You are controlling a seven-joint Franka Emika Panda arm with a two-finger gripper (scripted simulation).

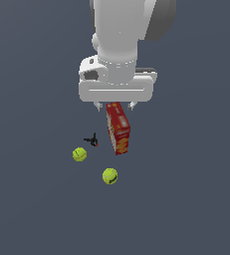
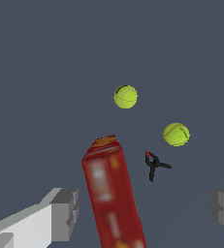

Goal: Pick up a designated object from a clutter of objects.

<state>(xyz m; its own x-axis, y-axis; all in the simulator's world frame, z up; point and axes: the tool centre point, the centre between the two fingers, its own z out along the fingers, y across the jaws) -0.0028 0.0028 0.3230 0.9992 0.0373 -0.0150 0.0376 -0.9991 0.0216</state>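
The tall red and orange printed box (image 2: 112,193) ran off the wrist view's edge, its print blurred; the tiny black-and-red item (image 1: 92,141) was too small to identify.

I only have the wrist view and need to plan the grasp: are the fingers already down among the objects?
Observer: No. In the exterior view the gripper hangs above the red box, holding nothing.
Operator: How do the two balls lie out there?
Observer: Apart. One tennis ball is toward the exterior view's left, just below the black-and-red item.
Operator: And the second?
Observer: The other tennis ball lies alone, lowest in the exterior picture, below the box.
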